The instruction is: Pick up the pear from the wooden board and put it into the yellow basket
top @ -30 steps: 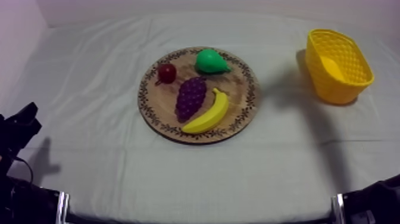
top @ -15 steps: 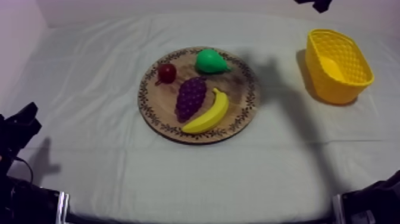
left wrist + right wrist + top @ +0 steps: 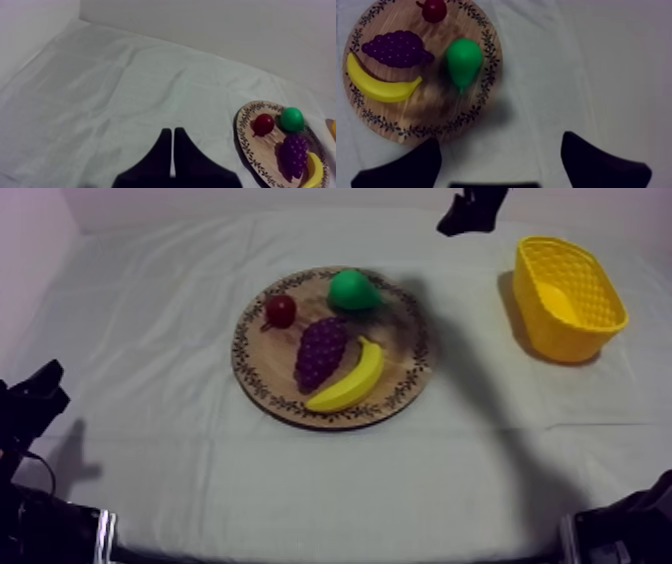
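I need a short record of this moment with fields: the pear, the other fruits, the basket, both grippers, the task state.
pear: on the board, near its rim
other fruit: small red fruit, grapes, banana, all on the board
basket: on the right arm's side, apart from the board
left gripper: shut, over bare cloth
right gripper: open, empty, over cloth beside the board
task: pear not yet grasped

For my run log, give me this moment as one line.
stage: pre-grasp | pear: on board, untouched | right pincer: open, above cloth beside board | left pincer: shut, empty | basket: without pear
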Controlling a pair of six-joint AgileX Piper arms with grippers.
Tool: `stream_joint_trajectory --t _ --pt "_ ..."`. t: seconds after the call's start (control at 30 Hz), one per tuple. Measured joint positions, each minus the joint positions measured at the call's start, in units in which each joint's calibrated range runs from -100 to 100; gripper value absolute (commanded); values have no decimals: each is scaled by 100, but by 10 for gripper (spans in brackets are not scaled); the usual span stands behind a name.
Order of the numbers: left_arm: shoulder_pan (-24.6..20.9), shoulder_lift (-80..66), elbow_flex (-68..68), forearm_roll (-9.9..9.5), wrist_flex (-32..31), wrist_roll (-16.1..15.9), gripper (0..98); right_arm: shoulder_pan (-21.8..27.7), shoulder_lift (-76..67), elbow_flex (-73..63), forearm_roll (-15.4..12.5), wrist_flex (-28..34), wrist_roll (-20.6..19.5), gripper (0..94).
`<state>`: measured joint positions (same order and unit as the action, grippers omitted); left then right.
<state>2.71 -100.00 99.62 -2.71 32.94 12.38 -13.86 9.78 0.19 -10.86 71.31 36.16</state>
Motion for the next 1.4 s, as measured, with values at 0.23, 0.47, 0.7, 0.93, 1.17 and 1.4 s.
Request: stream_joint_trajectory --t 0.23,0.47,0.7,0.93,1.17,1.4 --pt "0 0 0 0 0 0 1 -272 762 -314 0 -175 -19 778" --pt "0 0 0 0 0 0 1 -511 1489 -710 -10 -229 -72 778" --pt "0 0 0 0 0 0 1 -595 2232 -1035 -17 -393 -156 777" --pt "0 0 0 0 0 0 1 -651 2928 -1508 0 -539 -292 772" --pt "0 0 0 0 0 0 1 -733 3537 -2119 42 -405 -456 765" --pt "0 0 0 0 0 0 1 -792 4013 -2491 165 -415 -651 739"
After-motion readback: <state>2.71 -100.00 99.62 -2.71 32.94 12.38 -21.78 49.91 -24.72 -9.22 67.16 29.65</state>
